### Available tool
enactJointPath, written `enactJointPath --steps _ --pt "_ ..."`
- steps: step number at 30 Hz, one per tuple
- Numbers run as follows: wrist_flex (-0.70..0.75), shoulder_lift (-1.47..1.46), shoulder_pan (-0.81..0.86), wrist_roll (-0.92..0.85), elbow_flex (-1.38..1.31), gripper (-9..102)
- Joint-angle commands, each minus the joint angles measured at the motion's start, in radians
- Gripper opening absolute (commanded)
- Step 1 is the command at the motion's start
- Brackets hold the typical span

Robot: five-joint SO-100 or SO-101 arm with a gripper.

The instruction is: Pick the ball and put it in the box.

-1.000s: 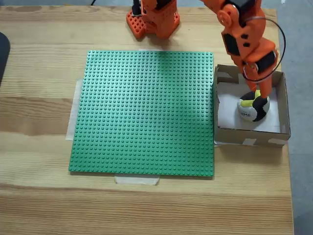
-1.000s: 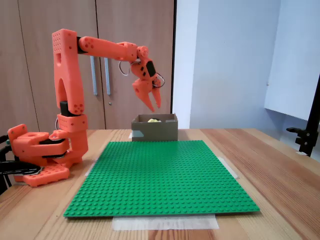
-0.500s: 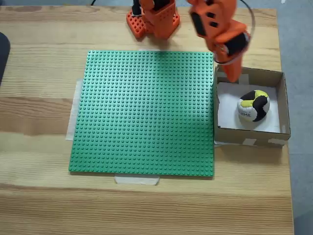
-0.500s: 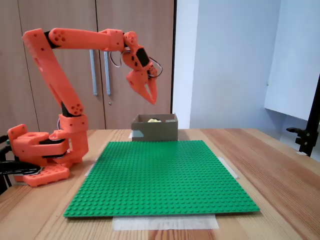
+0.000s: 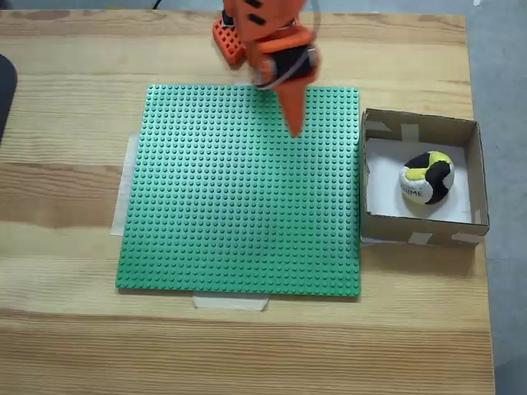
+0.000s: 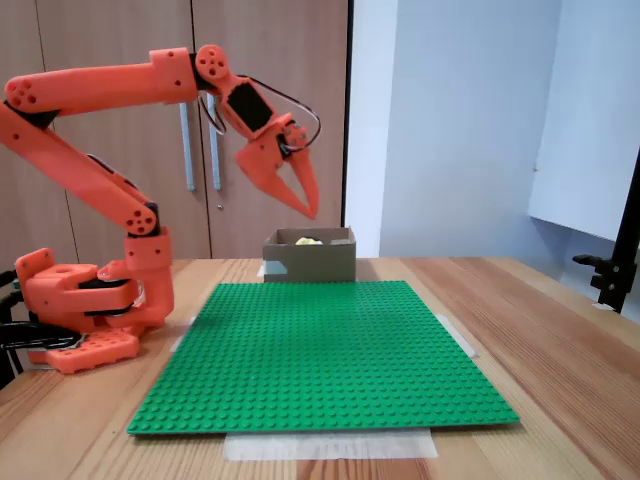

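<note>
The ball is sitting inside the box, the gripper is hanging empty with fingers pressed together above the green baseplate, so little is threatening now except the arm clipping the box wall.

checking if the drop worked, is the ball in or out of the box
In. The ball rests on the white floor of the box, and the gripper hangs over the green baseplate.
</note>
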Motion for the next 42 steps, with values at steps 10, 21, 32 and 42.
enactJointPath --steps 10,21,32,42 --pt "-0.046 0.258 0.179 -0.028 0.233 -1" --pt "-0.186 0.428 0.241 -0.029 0.463 -1" --pt "-0.253 0.638 0.287 -0.025 0.687 -1" --pt "-0.25 0.742 0.291 -0.029 0.815 -1"
